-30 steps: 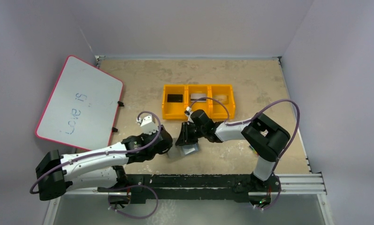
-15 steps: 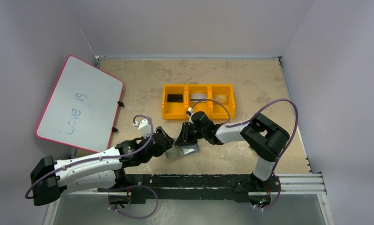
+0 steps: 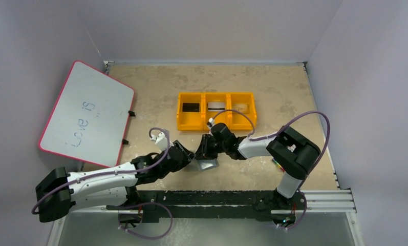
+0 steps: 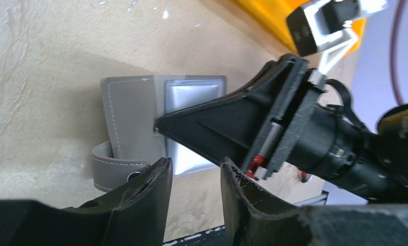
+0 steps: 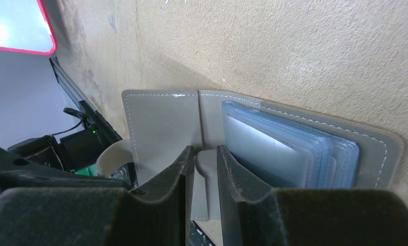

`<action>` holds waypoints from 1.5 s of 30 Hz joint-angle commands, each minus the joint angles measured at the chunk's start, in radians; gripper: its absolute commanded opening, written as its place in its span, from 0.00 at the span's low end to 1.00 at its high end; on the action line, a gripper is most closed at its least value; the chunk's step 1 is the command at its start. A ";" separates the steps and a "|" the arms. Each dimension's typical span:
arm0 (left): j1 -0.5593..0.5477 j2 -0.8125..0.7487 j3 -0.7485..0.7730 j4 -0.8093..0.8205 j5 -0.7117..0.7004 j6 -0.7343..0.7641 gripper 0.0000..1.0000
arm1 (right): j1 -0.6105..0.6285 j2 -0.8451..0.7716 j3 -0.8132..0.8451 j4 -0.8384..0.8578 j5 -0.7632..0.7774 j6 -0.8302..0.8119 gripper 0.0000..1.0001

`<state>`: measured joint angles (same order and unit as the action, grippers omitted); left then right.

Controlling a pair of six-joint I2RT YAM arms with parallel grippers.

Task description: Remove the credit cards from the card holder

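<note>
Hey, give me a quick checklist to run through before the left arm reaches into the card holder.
1. Card holder lying open on the table: ok.
2. Right gripper clamped on its middle fold, steadying it: ok.
3. Left gripper open and empty: ok.
4. Left gripper lined up with the clear sleeves: cannot tell.
5. A card left inside the sleeves: cannot tell.
6. Yellow tray ready, black card already in it: ok.

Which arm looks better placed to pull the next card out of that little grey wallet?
Left, probably. The left pincer is open and empty at the card holder edge, by the clear sleeves; the right pincer is occupied, clamped on the holder's middle flap.
</note>
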<state>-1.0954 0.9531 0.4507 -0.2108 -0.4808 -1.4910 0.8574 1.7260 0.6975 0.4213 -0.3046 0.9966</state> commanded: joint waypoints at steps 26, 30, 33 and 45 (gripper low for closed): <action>0.036 0.274 0.019 0.039 -0.009 0.079 0.31 | -0.007 -0.376 -0.010 -0.420 0.272 -0.046 0.45; 0.036 0.301 0.046 0.029 -0.008 0.108 0.32 | -0.014 -0.394 -0.033 -0.439 0.306 -0.016 0.49; 0.035 0.306 0.065 0.010 -0.019 0.127 0.32 | -0.041 -0.387 -0.053 -0.428 0.294 -0.016 0.50; 0.036 0.289 0.100 -0.015 -0.021 0.156 0.32 | -0.059 -0.386 -0.090 -0.252 0.151 0.001 0.51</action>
<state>-1.0622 1.2602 0.5110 -0.2188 -0.4904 -1.3640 0.7982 1.3525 0.6109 0.0940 -0.1284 0.9668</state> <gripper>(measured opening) 0.314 0.500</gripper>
